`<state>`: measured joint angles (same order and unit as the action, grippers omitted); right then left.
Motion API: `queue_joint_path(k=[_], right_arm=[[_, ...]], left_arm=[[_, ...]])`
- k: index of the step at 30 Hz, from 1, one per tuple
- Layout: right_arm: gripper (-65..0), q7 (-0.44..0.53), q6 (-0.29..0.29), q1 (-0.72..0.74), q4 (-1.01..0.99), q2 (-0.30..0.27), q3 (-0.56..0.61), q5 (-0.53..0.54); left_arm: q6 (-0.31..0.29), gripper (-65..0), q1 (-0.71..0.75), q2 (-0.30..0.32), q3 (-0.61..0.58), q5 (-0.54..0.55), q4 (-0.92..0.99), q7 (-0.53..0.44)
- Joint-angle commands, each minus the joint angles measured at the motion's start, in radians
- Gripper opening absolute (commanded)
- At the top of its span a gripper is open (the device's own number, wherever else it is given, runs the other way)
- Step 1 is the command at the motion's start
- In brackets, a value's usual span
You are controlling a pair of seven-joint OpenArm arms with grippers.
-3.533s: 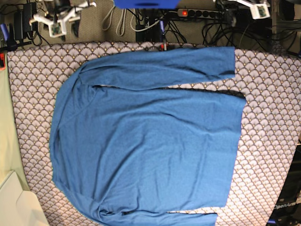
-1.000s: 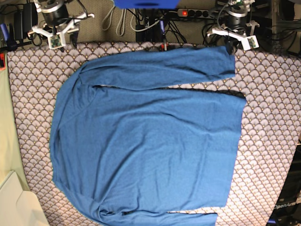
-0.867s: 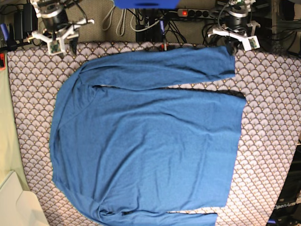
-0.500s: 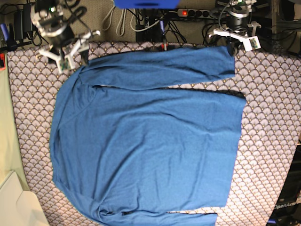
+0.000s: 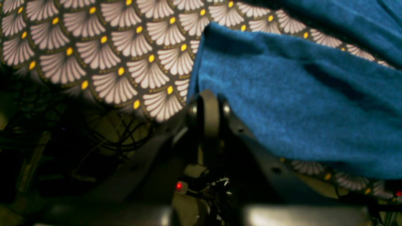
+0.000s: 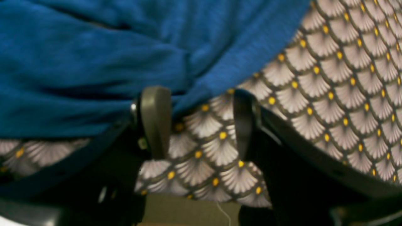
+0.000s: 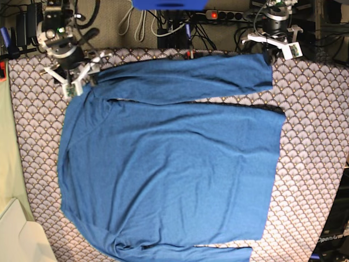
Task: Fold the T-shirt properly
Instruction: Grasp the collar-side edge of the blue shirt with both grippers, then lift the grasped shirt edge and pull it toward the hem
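Since the earlier frames the right gripper point(image 6: 201, 122) has come down from beyond the table edge to the shoulder of the T-shirt point(image 7: 169, 164), its fingers point(image 6: 155, 121) spread with patterned cloth between them and one pad against the blue fabric. Closed with its jaws together, the left gripper point(image 5: 209, 117) sits at the sleeve cuff's corner, pinching the fabric. Spread flat, the shirt covers the scallop-patterned tablecloth point(image 7: 311, 164), with cables and a power strip point(image 7: 232, 15) behind the table.

White lettering "OpenArm" shows on dark equipment point(image 7: 332, 240).
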<state>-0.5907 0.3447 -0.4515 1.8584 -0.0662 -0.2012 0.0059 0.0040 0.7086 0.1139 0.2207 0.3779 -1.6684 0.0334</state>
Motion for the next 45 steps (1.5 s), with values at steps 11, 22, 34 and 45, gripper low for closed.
queue_joint_path(k=[11,22,34,45], right_arm=[[-32.2,0.019,0.004,0.023,-0.058,-0.008,-0.001,0.007],[-37.4,0.027,0.004,0.044,-0.101,-0.005,-0.001,0.007],[-65.0,0.019,0.073,0.079,-0.130,-0.005,-0.007,0.007],[-65.0,0.018,0.073,0.035,-0.032,-0.005,-0.005,0.007]], left_arm=[[0.004,-64.8,0.003,0.002,0.004,-0.003,-0.071,-0.023],[0.006,-64.8,0.001,0.002,0.004,-0.003,-0.071,-0.023],[0.006,-64.8,0.001,0.004,0.004,-0.003,-0.088,-0.023],[0.008,-64.8,-0.005,0.004,0.010,-0.003,-0.143,0.030]])
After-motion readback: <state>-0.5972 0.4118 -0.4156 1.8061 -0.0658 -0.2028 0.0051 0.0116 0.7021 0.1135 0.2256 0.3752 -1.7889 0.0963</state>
